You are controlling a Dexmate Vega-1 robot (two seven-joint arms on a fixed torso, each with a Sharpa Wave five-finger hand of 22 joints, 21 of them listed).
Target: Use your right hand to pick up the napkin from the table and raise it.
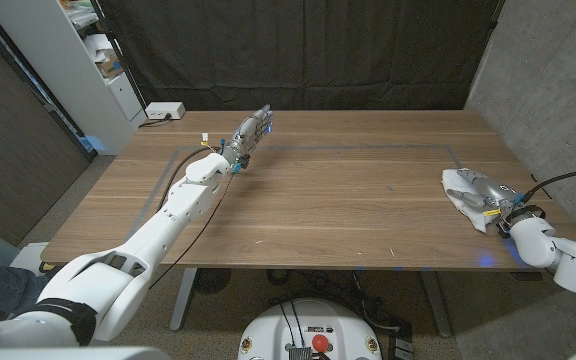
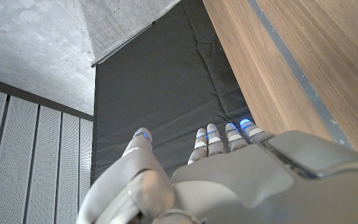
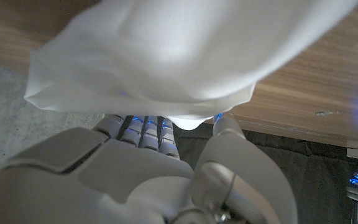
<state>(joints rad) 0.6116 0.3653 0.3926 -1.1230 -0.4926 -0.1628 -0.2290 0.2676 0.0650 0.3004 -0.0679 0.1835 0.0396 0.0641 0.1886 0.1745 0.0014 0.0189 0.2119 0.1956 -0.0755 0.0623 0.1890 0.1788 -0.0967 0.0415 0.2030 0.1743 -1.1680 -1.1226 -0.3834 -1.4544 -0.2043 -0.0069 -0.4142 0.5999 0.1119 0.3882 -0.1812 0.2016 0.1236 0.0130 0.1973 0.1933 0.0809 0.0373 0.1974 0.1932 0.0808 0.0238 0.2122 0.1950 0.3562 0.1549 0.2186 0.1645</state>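
Two hands of mine show over the wooden table [image 1: 328, 200]. My left hand [image 1: 251, 131] hovers near the far edge, fingers apart, holding nothing. At the right edge my right hand [image 1: 488, 196] is closing on the white napkin [image 1: 465, 190], the cloth beneath its fingers [image 3: 143, 127]. No writing is readable anywhere.
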